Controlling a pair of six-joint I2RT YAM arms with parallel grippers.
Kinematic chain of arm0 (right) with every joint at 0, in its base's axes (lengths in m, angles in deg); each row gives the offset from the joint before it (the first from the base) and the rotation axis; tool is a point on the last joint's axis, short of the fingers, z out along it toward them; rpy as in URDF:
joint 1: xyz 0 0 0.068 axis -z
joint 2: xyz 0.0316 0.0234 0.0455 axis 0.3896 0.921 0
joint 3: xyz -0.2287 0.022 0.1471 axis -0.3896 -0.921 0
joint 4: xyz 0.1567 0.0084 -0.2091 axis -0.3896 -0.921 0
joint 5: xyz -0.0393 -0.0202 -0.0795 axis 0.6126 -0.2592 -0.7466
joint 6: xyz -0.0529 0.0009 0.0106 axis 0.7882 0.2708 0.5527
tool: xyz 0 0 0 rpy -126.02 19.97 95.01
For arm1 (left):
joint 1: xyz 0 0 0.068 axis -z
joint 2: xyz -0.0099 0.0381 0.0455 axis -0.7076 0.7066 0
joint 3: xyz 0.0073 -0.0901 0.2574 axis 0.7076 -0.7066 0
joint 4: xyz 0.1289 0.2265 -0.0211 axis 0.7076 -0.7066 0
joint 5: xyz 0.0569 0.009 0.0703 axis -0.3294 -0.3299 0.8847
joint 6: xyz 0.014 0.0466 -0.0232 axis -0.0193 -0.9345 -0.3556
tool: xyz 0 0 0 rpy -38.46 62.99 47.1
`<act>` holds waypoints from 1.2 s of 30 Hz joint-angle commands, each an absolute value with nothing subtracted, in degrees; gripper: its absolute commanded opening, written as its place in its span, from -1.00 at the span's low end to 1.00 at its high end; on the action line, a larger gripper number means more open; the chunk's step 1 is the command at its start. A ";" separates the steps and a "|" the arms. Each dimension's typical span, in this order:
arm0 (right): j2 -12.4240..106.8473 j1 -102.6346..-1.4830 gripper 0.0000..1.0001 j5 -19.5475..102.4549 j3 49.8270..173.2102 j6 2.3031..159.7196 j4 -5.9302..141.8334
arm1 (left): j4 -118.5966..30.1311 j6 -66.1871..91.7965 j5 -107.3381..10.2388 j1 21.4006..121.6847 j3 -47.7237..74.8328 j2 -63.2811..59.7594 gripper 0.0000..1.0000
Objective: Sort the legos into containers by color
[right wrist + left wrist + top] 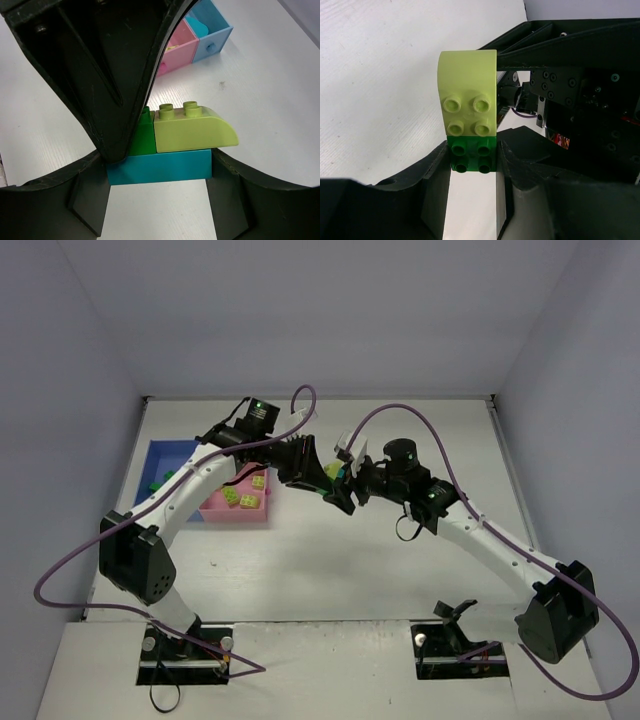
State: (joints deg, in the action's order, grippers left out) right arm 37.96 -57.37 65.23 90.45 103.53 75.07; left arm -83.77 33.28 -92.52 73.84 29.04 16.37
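Legos [170,145], 3 joined: teal slab [160,168], dark-green brick [143,140], rounded yellow-green brick [192,131].

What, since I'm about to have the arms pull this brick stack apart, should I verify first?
1. Left gripper shut on the dark green brick: ok.
2. Right gripper shut on the teal brick: ok.
3. Yellow-green brick not clamped by either gripper: ok.
4. Stack held off the table: ok.
5. Pink tray has room beside its yellow-green bricks: ok.
6. Which joint will part first: cannot tell.
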 commanded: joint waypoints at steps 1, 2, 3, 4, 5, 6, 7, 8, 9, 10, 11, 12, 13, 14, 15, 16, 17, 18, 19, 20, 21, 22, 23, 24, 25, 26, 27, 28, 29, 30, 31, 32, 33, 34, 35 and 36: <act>36.36 -56.68 0.15 66.07 91.87 104.35 78.48 | -83.87 30.67 -94.69 73.70 32.18 14.94 -1.00; 36.36 -56.68 0.15 66.07 91.87 104.44 78.48 | -83.78 30.67 -94.69 73.78 32.26 14.94 -1.00; 36.36 -56.68 0.20 66.07 91.87 104.44 78.48 | -83.86 30.58 -94.61 73.70 32.26 15.12 -1.00; 36.27 -56.77 0.26 66.16 91.78 104.44 78.48 | -83.87 30.67 -94.60 73.78 32.26 15.12 -1.00; 36.27 -56.68 0.36 66.16 91.70 104.44 78.48 | -83.87 30.76 -94.60 73.78 32.35 15.29 -1.00; 36.35 -56.68 0.41 66.16 91.78 104.52 78.48 | -83.78 30.84 -94.52 73.78 32.53 15.38 -1.00; 36.44 -56.68 0.43 66.24 91.78 104.53 78.48 | -83.86 30.84 -94.43 73.78 32.61 15.47 -1.00; 36.36 -56.77 0.45 66.24 91.78 104.53 78.48 | -83.87 30.76 -94.34 73.78 32.79 15.64 -1.00; 36.53 -56.77 0.54 66.42 91.78 104.53 78.39 | -83.87 30.84 -94.43 73.70 32.79 15.65 -1.00; 36.62 -56.68 0.57 66.51 91.87 104.53 78.48 | -83.87 30.84 -94.34 73.70 32.88 15.73 -1.00; 36.71 -56.68 0.57 66.60 91.87 104.53 78.48 | -83.87 30.84 -94.25 73.78 32.97 15.91 -1.00; 36.71 -56.68 0.58 66.60 91.87 104.61 78.48 | -83.87 30.76 -94.34 73.70 32.97 16.00 -1.00; 36.71 -56.77 0.58 66.42 91.78 104.70 78.48 | -83.78 30.84 -94.17 73.70 32.97 16.08 -1.00; 36.79 -56.68 0.57 66.33 91.78 104.79 78.48 | -83.86 30.84 -94.25 73.61 33.05 16.17 -1.00; 36.79 -56.68 0.56 66.33 91.78 104.79 78.48 | -83.87 30.84 -94.25 73.61 33.14 16.17 -1.00; 36.79 -56.68 0.54 66.33 91.70 104.88 78.48 | -83.95 30.76 -94.25 73.61 33.14 16.26 -1.00; 36.88 -56.68 0.50 66.33 91.61 104.88 78.48 | -83.95 30.84 -94.17 73.43 33.23 16.35 -1.00; 36.97 -56.68 0.48 66.25 91.69 104.88 78.39 | -83.87 30.84 -94.25 73.34 33.32 16.44 -1.00; 36.97 -56.68 0.45 66.16 91.69 104.96 78.48 | -84.04 30.84 -94.34 73.43 33.58 16.61 -1.00; 36.97 -56.68 0.38 66.07 91.70 104.96 78.48 | -84.04 30.84 -94.34 73.34 33.67 16.79 -1.00; 37.06 -56.68 0.35 65.89 91.70 105.14 78.48 | -84.13 30.84 -94.34 73.34 33.93 16.79 -1.00; 37.06 -56.68 0.26 65.89 91.78 105.14 78.48 | -84.13 30.76 -94.34 73.34 33.93 16.96 -1.00; 37.15 -56.68 0.20 65.89 91.87 105.14 78.48 | -84.04 30.76 -94.34 73.34 34.02 16.96 -1.00; 37.15 -56.68 0.02 65.89 91.87 105.23 78.39 | -84.13 30.76 -94.34 73.17 33.94 17.14 -1.00; 37.06 -56.68 -0.08 65.81 91.78 105.23 78.48 | -84.13 30.76 -94.43 73.08 34.02 17.23 -1.00; 36.88 -56.51 -0.59 65.46 91.26 105.49 78.48 | -84.48 30.58 -94.78 72.91 34.37 17.40 -1.00; 36.88 -56.59 -0.59 65.45 91.08 105.49 78.48 | -84.74 30.58 -94.69 72.90 34.37 17.40 -1.00; 36.88 -56.42 -0.72 65.28 90.91 105.58 78.39 | -84.83 30.41 -94.87 72.73 34.46 17.49 -1.00; 36.80 -56.33 -0.94 65.10 90.73 105.58 78.39 | -85.09 30.14 -94.96 72.47 34.64 17.49 -1.00; 36.62 -56.16 -1.00 64.93 90.38 105.67 78.39 | -85.79 29.97 -95.04 72.29 34.81 17.49 -1.00; 36.45 -56.07 -1.00 64.49 90.20 105.67 78.39 | -86.06 29.70 -95.31 72.12 34.90 17.49 -1.00; 36.27 -55.98 -1.00 64.40 89.94 105.67 78.39 | -86.59 29.09 -95.48 71.77 35.25 17.49 -1.00; 36.09 -55.63 -1.00 64.49 89.68 105.67 78.39 | -87.55 28.74 -95.66 71.59 35.43 17.40 -1.00; 36.09 -55.54 -1.00 64.40 89.33 105.67 78.39 | -88.08 28.47 -95.75 71.33 35.69 17.32 -1.00; 35.92 -55.37 -1.00 64.31 89.06 105.67 78.39 | -88.69 27.86 -95.83 70.80 36.13 17.23 -1.00; 35.83 -55.28 -1.00 64.31 88.80 105.67 78.39 | -89.66 27.59 -96.01 70.45 36.31 17.05 -1.00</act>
State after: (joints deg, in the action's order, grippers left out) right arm 37.90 -56.82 65.84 89.51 104.97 76.49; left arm -87.15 30.55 -93.87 72.70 32.15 18.84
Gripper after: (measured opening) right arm 0.619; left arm 0.281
